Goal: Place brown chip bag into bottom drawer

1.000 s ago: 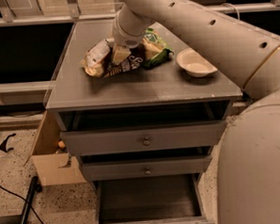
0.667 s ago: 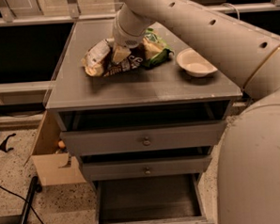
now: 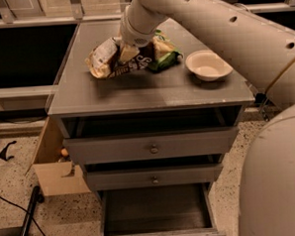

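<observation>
Brown bag (image 3: 106,61) lies far-left on the cabinet top (image 3: 136,93), the gripper (image 3: 132,48) down on it; whether it grips, I cannot tell. I judge I'm at the grasp; next comes carrying it down into the open drawer (image 3: 157,211).

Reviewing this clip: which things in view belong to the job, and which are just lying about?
Job:
brown chip bag, on the cabinet top
hand, down on the bag
bottom drawer, pulled open

Lying about:
green snack bag
white bowl
cardboard box
</observation>
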Robot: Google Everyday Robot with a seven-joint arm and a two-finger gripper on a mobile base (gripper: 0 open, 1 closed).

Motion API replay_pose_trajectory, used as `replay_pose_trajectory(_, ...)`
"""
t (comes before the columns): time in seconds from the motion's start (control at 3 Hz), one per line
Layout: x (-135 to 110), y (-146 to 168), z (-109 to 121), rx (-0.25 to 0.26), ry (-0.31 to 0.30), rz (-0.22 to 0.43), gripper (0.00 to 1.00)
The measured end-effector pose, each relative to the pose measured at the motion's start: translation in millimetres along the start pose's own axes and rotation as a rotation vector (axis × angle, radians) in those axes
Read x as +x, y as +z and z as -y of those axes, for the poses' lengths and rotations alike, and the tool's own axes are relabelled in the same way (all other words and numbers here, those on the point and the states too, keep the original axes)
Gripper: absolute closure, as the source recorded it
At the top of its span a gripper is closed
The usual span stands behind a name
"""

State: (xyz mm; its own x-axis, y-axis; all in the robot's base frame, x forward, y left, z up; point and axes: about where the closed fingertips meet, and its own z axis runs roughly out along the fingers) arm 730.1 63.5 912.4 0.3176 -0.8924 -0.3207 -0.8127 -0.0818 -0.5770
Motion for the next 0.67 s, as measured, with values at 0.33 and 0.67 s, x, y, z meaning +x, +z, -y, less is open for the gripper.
replay_pose_trajectory(0.33, -12, -49, -4, 0.018, -0.008, 0.022, 1.00)
replay_pose_trajectory(0.67, -16, -85, -15, 0.026, -0.001, 0.021, 1.00)
